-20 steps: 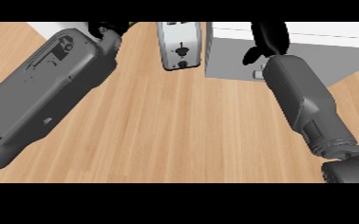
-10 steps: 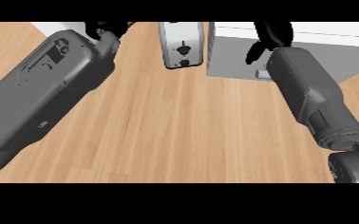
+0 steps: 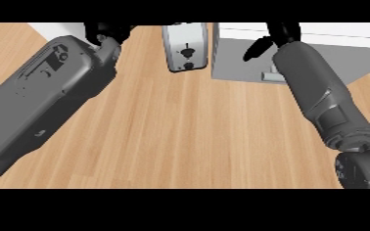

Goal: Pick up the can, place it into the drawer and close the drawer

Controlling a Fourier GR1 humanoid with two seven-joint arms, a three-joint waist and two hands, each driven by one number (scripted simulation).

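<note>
My right robot hand [image 3: 269,41] has been sliding further over the grey drawer [image 3: 245,63] this past second; whether its fingers are curling round anything, I cannot tell. The can is showing nowhere. My left robot hand [image 3: 101,32], equally unreadable, is hovering beside the toaster [image 3: 185,46].

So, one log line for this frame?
left robot hand: top edge, grip unclear | right robot hand: over drawer | can: unseen
</note>
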